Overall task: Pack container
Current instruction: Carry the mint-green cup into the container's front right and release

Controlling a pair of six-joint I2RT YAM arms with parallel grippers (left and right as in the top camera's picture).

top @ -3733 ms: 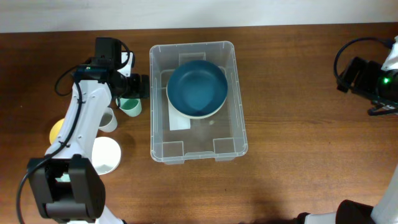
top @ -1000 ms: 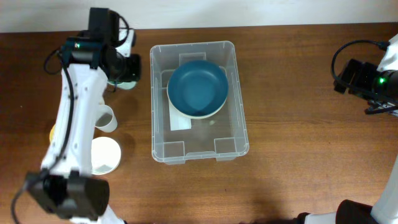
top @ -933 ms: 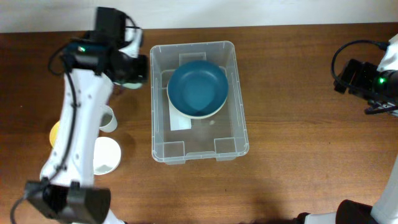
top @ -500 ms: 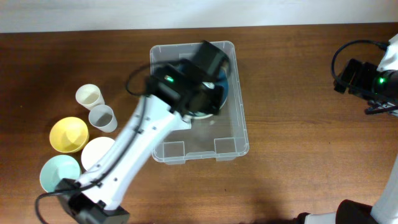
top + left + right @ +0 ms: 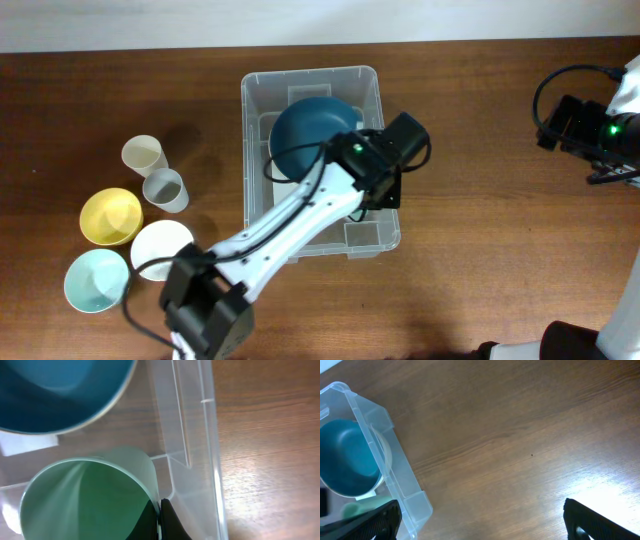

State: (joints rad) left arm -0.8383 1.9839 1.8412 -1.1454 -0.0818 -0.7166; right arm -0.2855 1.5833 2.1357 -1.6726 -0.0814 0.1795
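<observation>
Container (image 5: 246,160) of clear plastic is seen mid-tabletop (image 5: 490,250), its right side covered by the left arm in the overhead view. A teal bowl (image 5: 300,135) in its far half is partly hidden too. A green cup (image 5: 85,495), cut off at the lower edge, is pinched at its rim by the left fingers (image 5: 169,522) inside the container; contact with the floor cannot be told. The right fingers (image 5: 600,520) are spread wide, only their tips shown
</observation>
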